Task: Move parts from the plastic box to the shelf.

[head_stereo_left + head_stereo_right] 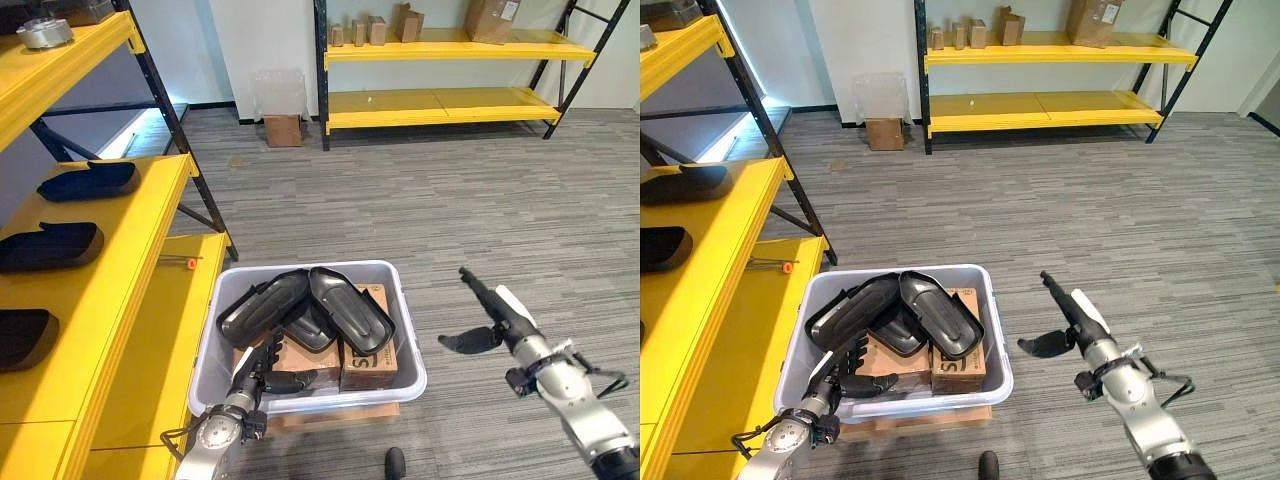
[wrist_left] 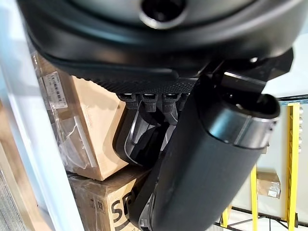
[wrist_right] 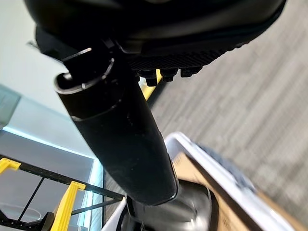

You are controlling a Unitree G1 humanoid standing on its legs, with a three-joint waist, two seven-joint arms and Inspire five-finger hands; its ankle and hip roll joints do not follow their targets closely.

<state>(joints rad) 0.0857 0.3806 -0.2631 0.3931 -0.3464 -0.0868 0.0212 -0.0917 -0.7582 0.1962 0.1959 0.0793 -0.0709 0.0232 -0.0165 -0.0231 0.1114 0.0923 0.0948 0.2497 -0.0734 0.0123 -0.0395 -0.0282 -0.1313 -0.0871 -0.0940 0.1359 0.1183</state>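
We are seeing a pale grey plastic box holding glossy black parts over brown cardboard cartons with black print. The shelf at left is showing bright yellow boards on black posts, with matte black parts on it. The far rack is repeating yellow and black. The carpet is showing grey streaked stripes. Both hands are dark: left hand, right hand.
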